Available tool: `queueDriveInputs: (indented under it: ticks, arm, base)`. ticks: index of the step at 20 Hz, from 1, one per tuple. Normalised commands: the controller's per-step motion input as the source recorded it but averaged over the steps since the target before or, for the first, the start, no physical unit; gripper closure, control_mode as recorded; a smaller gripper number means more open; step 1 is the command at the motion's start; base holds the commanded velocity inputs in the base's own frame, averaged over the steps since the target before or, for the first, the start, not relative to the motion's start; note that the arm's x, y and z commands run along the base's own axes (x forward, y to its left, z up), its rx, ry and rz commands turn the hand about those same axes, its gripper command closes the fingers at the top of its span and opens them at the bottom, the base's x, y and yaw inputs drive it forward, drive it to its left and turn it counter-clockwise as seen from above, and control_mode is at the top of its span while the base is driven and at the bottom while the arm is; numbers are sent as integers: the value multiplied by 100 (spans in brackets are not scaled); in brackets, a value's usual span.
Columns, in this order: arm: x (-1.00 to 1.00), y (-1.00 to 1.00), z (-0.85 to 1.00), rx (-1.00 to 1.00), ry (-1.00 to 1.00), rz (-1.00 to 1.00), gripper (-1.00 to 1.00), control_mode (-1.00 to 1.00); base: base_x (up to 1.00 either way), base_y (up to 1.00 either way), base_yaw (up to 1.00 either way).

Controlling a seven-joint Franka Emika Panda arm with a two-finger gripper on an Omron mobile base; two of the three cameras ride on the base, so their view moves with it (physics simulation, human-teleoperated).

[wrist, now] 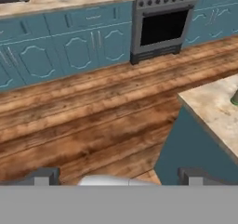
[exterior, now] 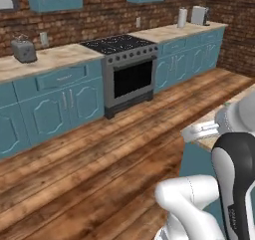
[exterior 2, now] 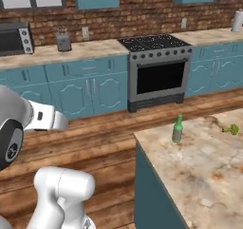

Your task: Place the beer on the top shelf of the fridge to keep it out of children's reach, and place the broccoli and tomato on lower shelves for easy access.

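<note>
Well, the beer (exterior 2: 177, 129) stands right of the wide-open jaws.

walls: brick (exterior: 99, 15) | floor: wood planks (exterior: 99, 154) | cabinets: teal (exterior 2: 90, 88) | stove (exterior 2: 159, 73)

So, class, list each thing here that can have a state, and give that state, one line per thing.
beer bottle: upright on the island counter, not held
broccoli: lying on the same counter, apart from the bottle
oven door: closed
cabinet doors: closed
gripper: open, holding nothing
</note>
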Motion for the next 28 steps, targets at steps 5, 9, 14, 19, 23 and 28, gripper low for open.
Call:
queueDriveInputs:
  ticks: [5,9,14,19,23,28]
  arm:
    - [0,0,0,0,0,0,-100,100]
    - [0,0,0,0,0,0,-100,100]
    - [0,0,0,0,0,0,-100,100]
    - [0,0,0,0,0,0,-100,100]
    - [0,0,0,0,0,0,-100,100]
    - [0,0,0,0,0,0,-100,100]
  base:
    - [10,0,-64]
    - [24,2,-65]
    - [27,9,-63]
    - [34,31,-57]
    - [31,58,-48]
    - [24,71,-35]
